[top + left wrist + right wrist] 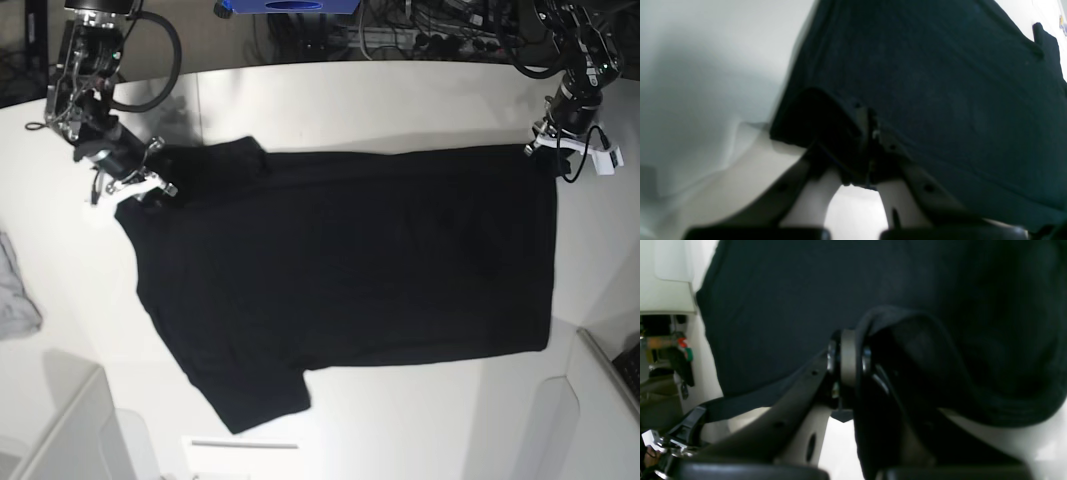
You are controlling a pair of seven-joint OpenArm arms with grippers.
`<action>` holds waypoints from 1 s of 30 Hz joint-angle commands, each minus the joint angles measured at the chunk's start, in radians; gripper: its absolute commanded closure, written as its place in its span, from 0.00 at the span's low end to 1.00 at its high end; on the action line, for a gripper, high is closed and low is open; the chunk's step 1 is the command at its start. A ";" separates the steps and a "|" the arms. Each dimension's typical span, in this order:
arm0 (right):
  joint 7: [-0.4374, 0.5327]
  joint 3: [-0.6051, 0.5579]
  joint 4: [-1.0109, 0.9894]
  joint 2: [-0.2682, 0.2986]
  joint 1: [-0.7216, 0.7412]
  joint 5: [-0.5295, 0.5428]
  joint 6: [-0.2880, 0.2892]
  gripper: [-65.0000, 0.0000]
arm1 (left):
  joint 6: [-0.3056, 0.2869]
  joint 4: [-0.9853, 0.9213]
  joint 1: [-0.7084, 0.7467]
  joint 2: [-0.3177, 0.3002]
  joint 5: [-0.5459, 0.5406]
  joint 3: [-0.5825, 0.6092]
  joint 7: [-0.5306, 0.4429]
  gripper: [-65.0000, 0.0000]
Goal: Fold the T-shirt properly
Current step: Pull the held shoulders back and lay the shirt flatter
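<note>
The black T-shirt [350, 260] is spread out with its far side held up off the white table [400, 100] by both grippers, plain side up, with its sleeves toward the left and its hem toward the right. My left gripper [543, 148] sits at the shirt's far right corner. In the left wrist view this gripper [870, 133] is shut on the T-shirt [940, 83] edge, fabric bunched over one finger. My right gripper [150, 183] is at the far left sleeve and shoulder. In the right wrist view it [848, 350] is shut on a fold of the T-shirt [790, 290], which drapes over one finger.
A small grey cloth [15, 290] lies at the table's left edge. White bins stand at the front left [70, 430] and front right [590, 400]. Cables and a blue box [290, 5] sit behind the table's far edge.
</note>
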 commanded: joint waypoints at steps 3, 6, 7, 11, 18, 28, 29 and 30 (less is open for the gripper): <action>-0.026 0.005 -0.019 0.006 0.061 0.016 0.006 1.00 | 0.005 0.013 -0.019 -0.013 -0.012 -0.007 -0.016 1.00; -0.032 0.005 -0.048 0.006 0.096 0.016 0.005 1.00 | 0.055 0.013 -0.029 -0.015 -0.012 0.001 -0.011 1.00; -0.035 0.005 -0.056 0.006 0.105 0.016 0.005 1.00 | 0.057 0.013 -0.038 -0.015 -0.012 0.001 -0.011 1.00; -0.035 0.005 -0.102 0.006 0.145 0.016 0.005 1.00 | 0.071 0.004 -0.060 -0.015 -0.012 0.001 -0.011 1.00; -0.036 -0.023 -0.177 0.011 0.219 0.016 0.005 1.00 | 0.115 -0.065 -0.121 -0.018 -0.012 0.001 0.020 1.00; -0.026 -0.112 -0.263 0.021 0.306 0.016 0.003 1.00 | 0.117 -0.066 -0.218 -0.013 0.123 0.002 0.087 1.00; -0.026 -0.112 -0.265 0.025 0.314 0.016 0.003 1.00 | 0.117 -0.066 -0.218 -0.013 0.123 0.002 0.087 1.00; -0.026 -0.112 -0.265 0.025 0.319 0.016 0.003 1.00 | 0.117 -0.066 -0.220 -0.013 0.123 0.002 0.087 1.00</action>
